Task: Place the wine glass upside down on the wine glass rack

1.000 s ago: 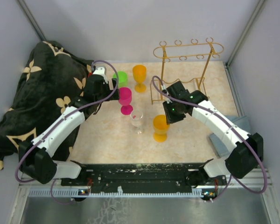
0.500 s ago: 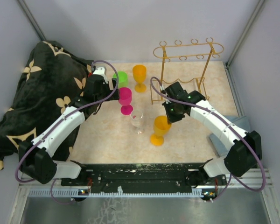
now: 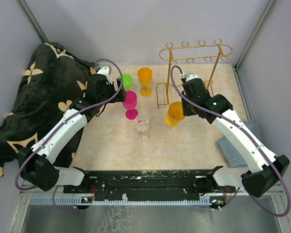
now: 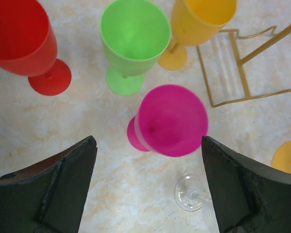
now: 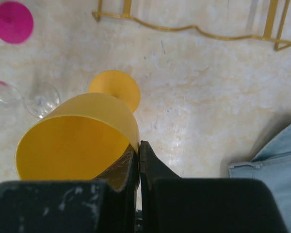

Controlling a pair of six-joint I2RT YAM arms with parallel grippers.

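Looking from the near edge, the table [image 3: 194, 141] has bare room in front of the arms, with a blue cloth [image 3: 233, 143] at its right edge and a clear wine glass [image 3: 142, 124] standing alone in the middle. Just beyond, the right gripper [image 5: 138, 145] is pinched shut on the rim of an orange wine glass [image 5: 77, 141]. The glass is tilted and, I'd say, lifted off the table beside the rack's base. So the pickup looks done, while turning the glass over and hanging it are left.

To the left, the left gripper [image 4: 148, 145] hangs wide open above a pink glass [image 4: 172, 119], holding nothing. Behind that stand a green glass [image 3: 125, 80] and a second orange glass [image 3: 145, 77], close together.

Farthest back, the wine glass rack [image 3: 169, 77] stands with nothing on its rails, hard by the rear wall and right corner. The open approach is from the front. A black patterned blanket [image 3: 43, 92] crowds the left side.
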